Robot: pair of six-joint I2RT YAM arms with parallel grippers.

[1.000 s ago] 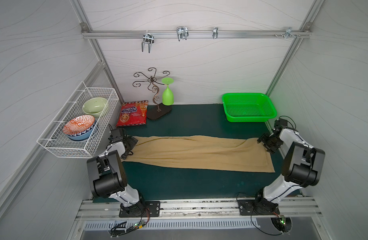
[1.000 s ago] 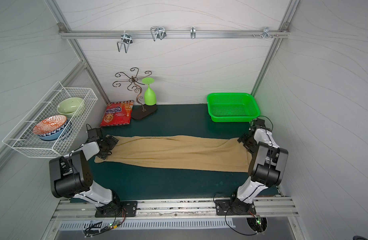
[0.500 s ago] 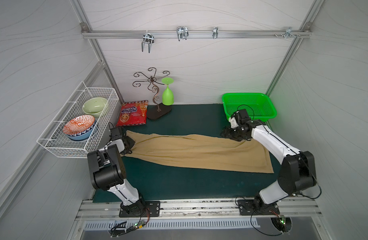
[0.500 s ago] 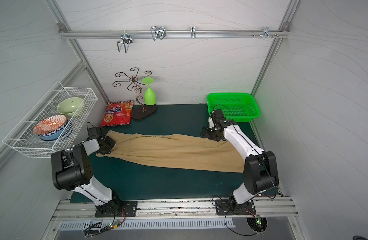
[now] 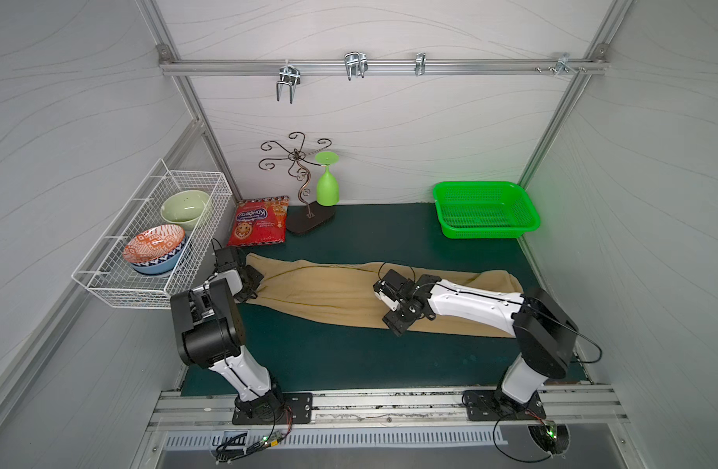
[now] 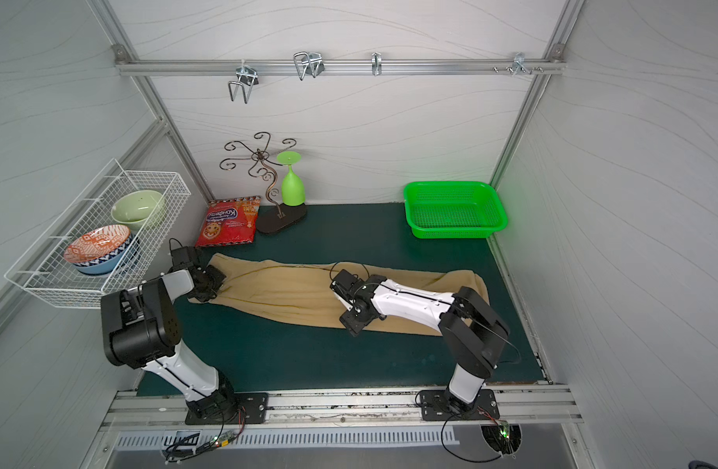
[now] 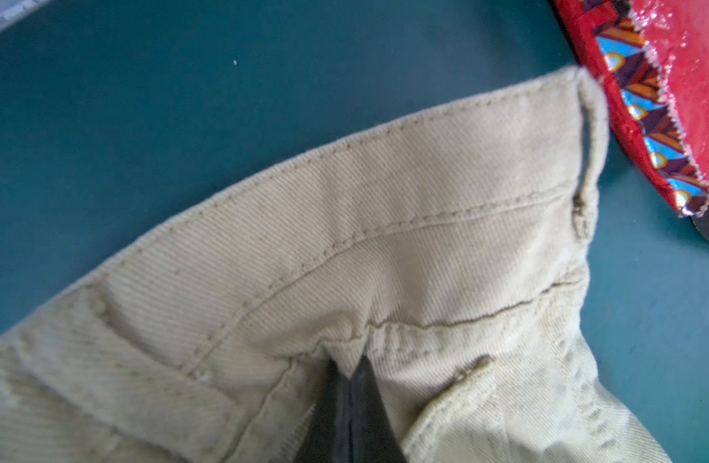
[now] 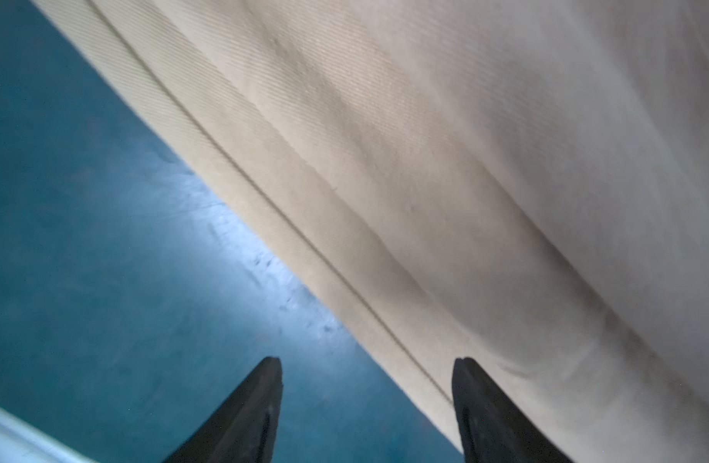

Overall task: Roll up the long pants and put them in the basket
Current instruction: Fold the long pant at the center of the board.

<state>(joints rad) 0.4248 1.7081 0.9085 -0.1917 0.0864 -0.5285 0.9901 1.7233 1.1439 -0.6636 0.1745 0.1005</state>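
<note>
The long pants [image 5: 329, 292] are tan cloth laid flat left to right across the green mat in both top views [image 6: 284, 292]. My left gripper [image 5: 255, 284] is at their left, waistband end. In the left wrist view it [image 7: 351, 373] is shut on a pinch of the cloth just below the waistband [image 7: 385, 192]. My right gripper [image 5: 394, 325] hangs over the near edge of the pants, about midway along. In the right wrist view it [image 8: 367, 360] is open and holds nothing. One fingertip [image 8: 270, 373] is over the mat, its twin over the seamed edge of the pants [image 8: 465, 160].
A red snack bag [image 5: 260, 221] lies just behind the waistband end and shows in the left wrist view [image 7: 673, 80]. A metal stand with a green glass [image 5: 327, 184] and a green plastic basket [image 5: 485, 209] sit at the back. A wire rack [image 5: 154, 239] with bowls hangs on the left wall.
My left gripper has shut on the waistband end. The right arm swung from the right end of the pants, past their far edge, to the near edge at the middle.
</note>
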